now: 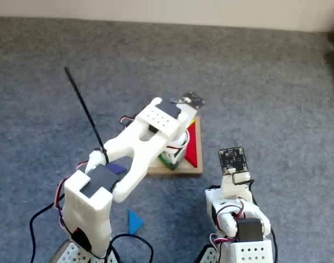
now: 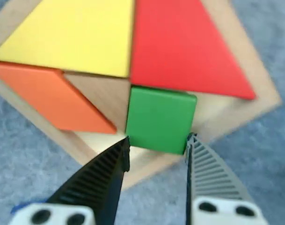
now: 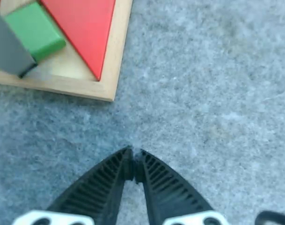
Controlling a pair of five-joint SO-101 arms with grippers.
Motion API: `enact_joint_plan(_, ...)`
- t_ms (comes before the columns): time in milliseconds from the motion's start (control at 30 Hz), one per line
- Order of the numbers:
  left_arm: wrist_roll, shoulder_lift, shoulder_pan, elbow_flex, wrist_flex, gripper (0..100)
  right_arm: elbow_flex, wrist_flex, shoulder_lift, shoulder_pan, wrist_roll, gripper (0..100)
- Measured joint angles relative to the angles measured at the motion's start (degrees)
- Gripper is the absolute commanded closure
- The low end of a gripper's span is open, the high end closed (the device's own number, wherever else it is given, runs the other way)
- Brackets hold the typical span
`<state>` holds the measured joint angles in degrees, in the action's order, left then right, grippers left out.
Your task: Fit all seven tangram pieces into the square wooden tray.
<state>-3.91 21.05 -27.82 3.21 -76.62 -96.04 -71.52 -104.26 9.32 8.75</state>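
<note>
The square wooden tray [image 2: 261, 89] holds a yellow triangle [image 2: 81, 33], a red triangle [image 2: 179, 47] and an orange parallelogram [image 2: 53, 96]. My left gripper [image 2: 158, 140] is shut on the green square [image 2: 161, 119], one fingertip at each near corner, holding it at the tray's near side below the red triangle. In the high view the left arm stretches over the tray [image 1: 177, 171], with a strip of red triangle [image 1: 192, 143] beside it. My right gripper [image 3: 134, 161] is shut with nothing in it, low over the carpet just off the tray's corner [image 3: 119, 51]. The green square [image 3: 34, 30] looks slightly tilted there.
A light blue triangle [image 1: 135, 222] lies on the grey carpet near the left arm's base. A dark blue piece [image 1: 118, 167] peeks out under the left arm beside the tray. The right arm [image 1: 235, 186] is folded back near the front edge.
</note>
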Motion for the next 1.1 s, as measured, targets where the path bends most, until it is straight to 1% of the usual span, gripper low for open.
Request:
enact_joint_plan(100,0.09,-0.09,1.58,1.14,3.25,81,0.00,0.00,0.00,0.00,0.00,98.1)
enact_joint_plan(267,0.18,-0.09,4.57,1.14,5.89,81,0.00,0.00,0.00,0.00,0.00,98.1)
enact_joint_plan(600,-0.35,-0.88,5.36,1.14,6.07,81,0.00,0.00,0.00,0.00,0.00,98.1)
enact_joint_plan(700,-3.16,-6.95,5.63,1.14,4.75,81,0.00,0.00,0.00,0.00,0.00,98.1)
enact_joint_plan(833,-3.87,-16.44,5.89,1.93,0.18,81,0.00,0.00,0.00,0.00,0.00,98.1)
enact_joint_plan(1000,-4.22,-26.11,5.63,8.79,-3.08,81,0.00,0.00,0.00,0.00,0.00,98.1)
enact_joint_plan(1100,-1.85,-29.01,7.03,13.89,-3.52,81,0.00,0.00,0.00,0.00,0.00,98.1)
